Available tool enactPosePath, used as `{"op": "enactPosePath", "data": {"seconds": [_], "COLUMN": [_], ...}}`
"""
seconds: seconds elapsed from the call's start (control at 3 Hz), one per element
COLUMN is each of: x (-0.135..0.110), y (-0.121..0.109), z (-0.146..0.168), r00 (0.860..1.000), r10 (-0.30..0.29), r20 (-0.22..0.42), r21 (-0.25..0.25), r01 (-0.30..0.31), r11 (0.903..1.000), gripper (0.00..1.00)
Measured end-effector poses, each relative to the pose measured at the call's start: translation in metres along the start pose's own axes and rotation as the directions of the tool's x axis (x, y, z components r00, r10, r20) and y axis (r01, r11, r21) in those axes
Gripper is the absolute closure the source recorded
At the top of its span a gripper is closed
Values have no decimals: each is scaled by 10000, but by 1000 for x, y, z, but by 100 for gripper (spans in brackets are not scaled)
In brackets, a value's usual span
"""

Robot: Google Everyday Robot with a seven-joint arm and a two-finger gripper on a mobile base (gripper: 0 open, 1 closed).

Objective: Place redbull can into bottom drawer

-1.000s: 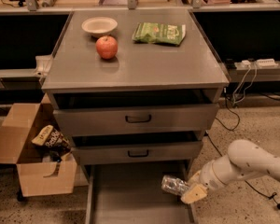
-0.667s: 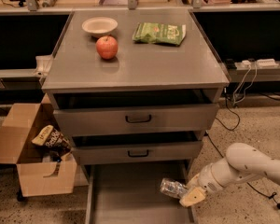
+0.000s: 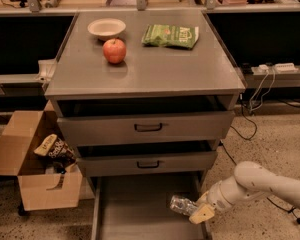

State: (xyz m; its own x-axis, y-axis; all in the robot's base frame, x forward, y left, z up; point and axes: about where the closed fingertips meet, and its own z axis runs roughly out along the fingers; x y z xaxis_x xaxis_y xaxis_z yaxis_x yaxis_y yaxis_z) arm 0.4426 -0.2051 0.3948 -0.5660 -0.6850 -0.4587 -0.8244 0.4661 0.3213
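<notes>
Silver and mottled, the slim shiny metal redbull can point(image 3: 180, 204) lies on its side in my gripper point(image 3: 195, 210). My two fingers are clamped on its right end, and one tan pad point(image 3: 203, 215) shows beneath it. The can sticks out to the left of the gripper, over the right part of the wide, shallow grey metal bottom drawer point(image 3: 135, 211), which stands pulled out. I cannot tell whether the can hangs just above the flat floor or already brushes it.

I judge the step in hand to be the set-down. The drawer's right wall is just below and beside my gripper, so I should carry the can a little further to my left before letting go, so that it lands on the floor and not on the rim. Above my gripper and to its left juts the grey middle drawer front with its black handle point(image 3: 148, 164), so I want to go down low and not lift into it.

A can on its side will likely roll. I should bring it down until it rests on the floor, spread the fingers slowly, then draw back to my right without nudging it.
</notes>
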Motion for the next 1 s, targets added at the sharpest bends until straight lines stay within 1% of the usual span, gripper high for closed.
{"op": "enactPosePath", "data": {"seconds": [0.33, 0.67, 1.0], "x": [18, 39, 39], "y": [-19, -42, -42], "z": [52, 114, 114], "r00": [9998, 9983, 9983], "r10": [23, 457, 456], "r20": [178, 370, 370], "r21": [-104, -343, -344], "r01": [-21, -444, -444], "r11": [9999, 9984, 9984], "gripper": [100, 100, 100]}}
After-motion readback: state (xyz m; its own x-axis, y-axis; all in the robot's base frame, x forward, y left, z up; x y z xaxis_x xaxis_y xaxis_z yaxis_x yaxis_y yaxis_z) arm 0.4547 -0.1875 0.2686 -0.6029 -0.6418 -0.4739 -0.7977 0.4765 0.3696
